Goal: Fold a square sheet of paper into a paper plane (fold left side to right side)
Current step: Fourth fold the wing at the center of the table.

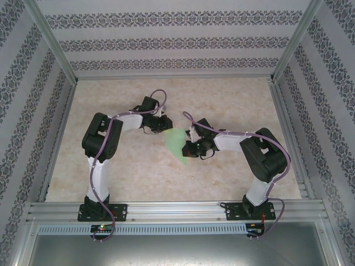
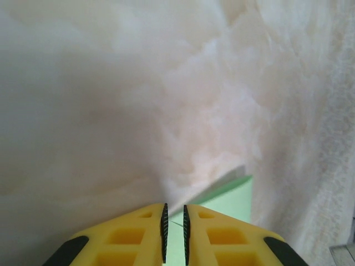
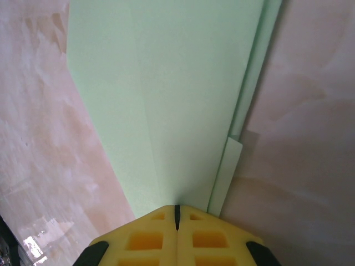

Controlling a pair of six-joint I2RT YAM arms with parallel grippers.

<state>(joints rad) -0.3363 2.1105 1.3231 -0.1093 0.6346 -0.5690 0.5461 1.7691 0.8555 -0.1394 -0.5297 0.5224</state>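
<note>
Top view: a folded paper, thin, matte and pale mint green, lies near the middle of the cream, marble-patterned worktop between the two arms, tapering to a point toward the near edge. The left tool sits at its far corner and the right tool at its right side.

Left wrist view: yellow moulded fingers with black ribbed pads stand a narrow slit apart; green paper shows in the slit, and whether it is pinched cannot be told.

Right wrist view: the right tool's pads are pressed together, tips meeting the smooth sheet, which shows a faint lengthwise crease and stacked layered edges along its right side.
</note>
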